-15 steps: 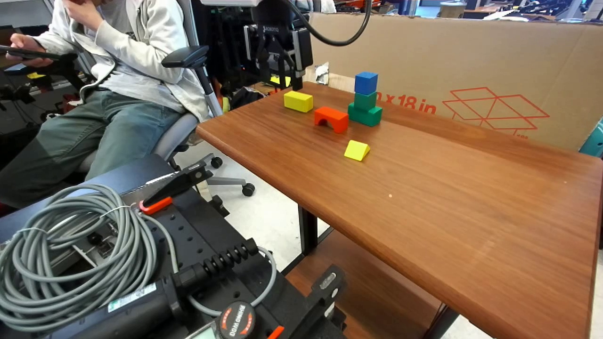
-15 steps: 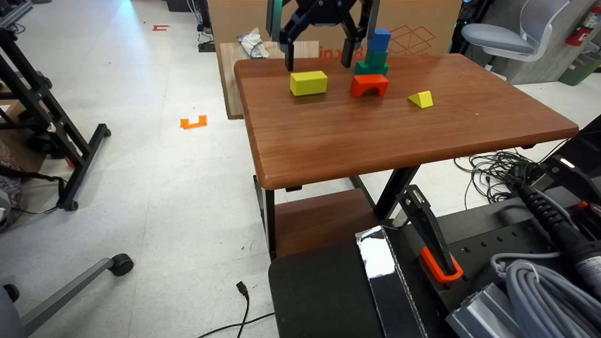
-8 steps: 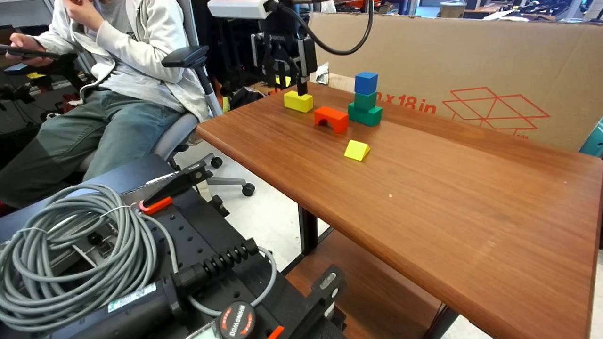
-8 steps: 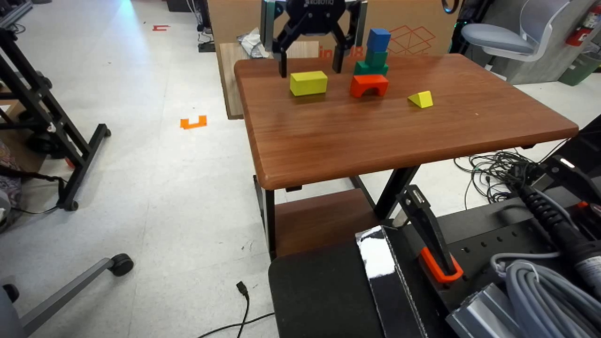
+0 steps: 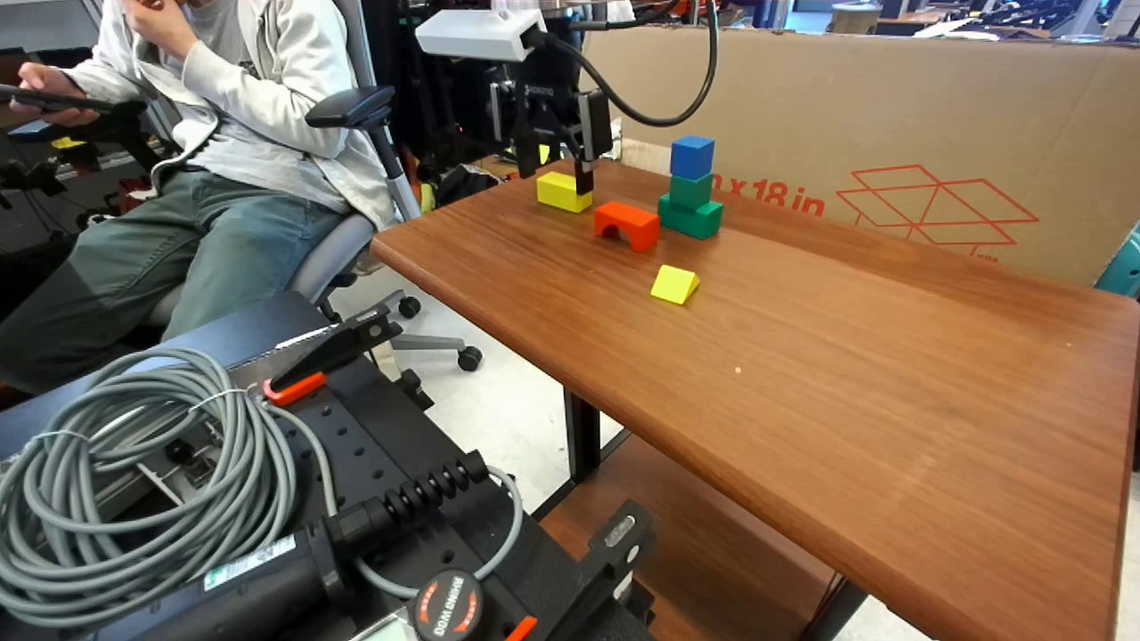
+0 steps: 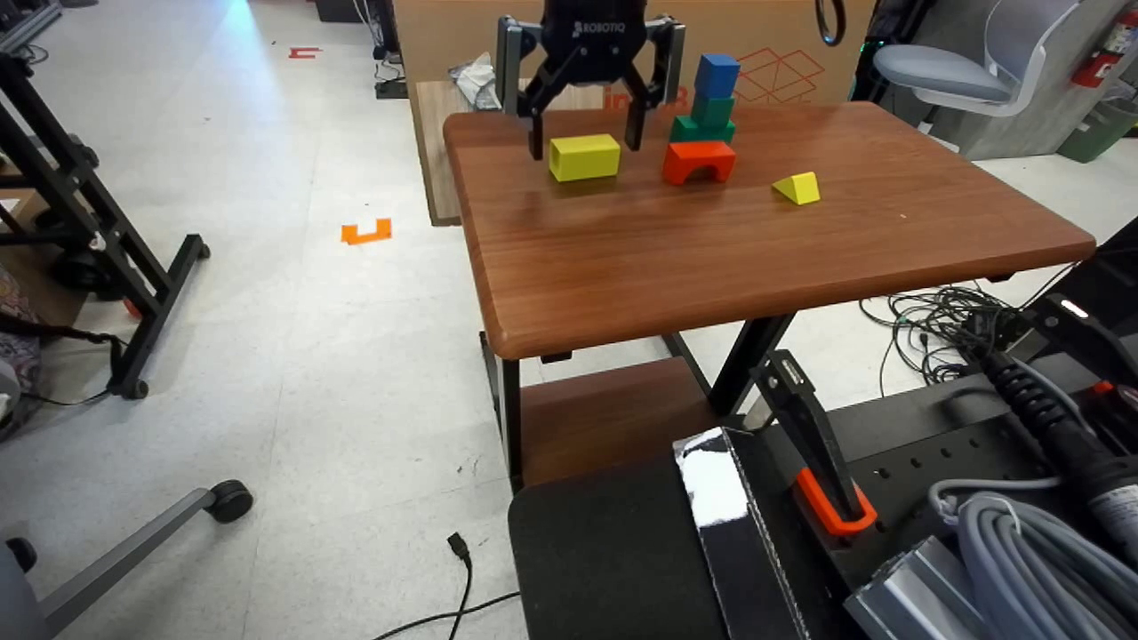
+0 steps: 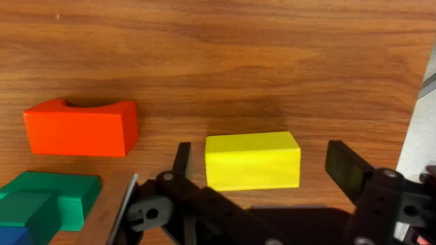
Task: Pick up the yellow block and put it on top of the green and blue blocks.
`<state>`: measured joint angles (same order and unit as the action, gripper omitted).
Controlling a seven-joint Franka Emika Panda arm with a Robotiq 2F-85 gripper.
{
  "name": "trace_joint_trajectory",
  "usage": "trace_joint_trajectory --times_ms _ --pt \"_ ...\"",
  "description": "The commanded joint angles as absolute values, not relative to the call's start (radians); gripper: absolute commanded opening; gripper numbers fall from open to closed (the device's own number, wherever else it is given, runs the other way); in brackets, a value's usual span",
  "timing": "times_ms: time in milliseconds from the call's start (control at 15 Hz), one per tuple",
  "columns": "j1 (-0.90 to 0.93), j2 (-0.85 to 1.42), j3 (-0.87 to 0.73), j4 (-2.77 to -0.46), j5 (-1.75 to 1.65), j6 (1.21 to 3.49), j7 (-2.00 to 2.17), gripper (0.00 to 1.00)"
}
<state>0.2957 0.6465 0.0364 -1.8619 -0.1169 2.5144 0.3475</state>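
Note:
The yellow block point(image 6: 584, 160) lies long side down on the table; it also shows in the wrist view point(image 7: 252, 168) and, partly behind a finger, in an exterior view point(image 5: 559, 192). My gripper point(image 7: 260, 149) is open and empty. In the wrist view its fingers stand on either side of the block's two ends, with a gap at each. In an exterior view the gripper point(image 6: 585, 145) is low at the block, fingertips above the table. The blue cube point(image 6: 717, 76) sits on a small green block point(image 6: 713, 111), which sits on a wider green block point(image 6: 702, 131).
An orange-red arch block point(image 7: 76, 134) lies between the yellow block and the green stack. A small yellow wedge point(image 5: 674, 285) lies farther along the table. The table edge point(image 7: 414, 112) is near the gripper. A cardboard sheet point(image 5: 891, 116) stands behind the table.
My gripper has come down to the yellow block, moving slightly left in an exterior view, and its fingers now flank the block. The gripper stays open. The blocks have not moved.

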Motion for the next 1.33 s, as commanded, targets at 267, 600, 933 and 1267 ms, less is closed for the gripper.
trace_joint_trajectory --times_ms 267,600,933,1267 --pt "0.304 0.729 0.021 -1.760 -0.123 2.499 0.309 0.58" --pt "0.297 0.674 0.036 -1.813 -0.127 2.518 0.247 0.42" --pt "0.294 0.559 0.036 -1.903 -0.129 2.510 0.222 0.42" --pt "0.257 0.465 0.034 -1.959 -0.118 2.495 0.208 0.42"
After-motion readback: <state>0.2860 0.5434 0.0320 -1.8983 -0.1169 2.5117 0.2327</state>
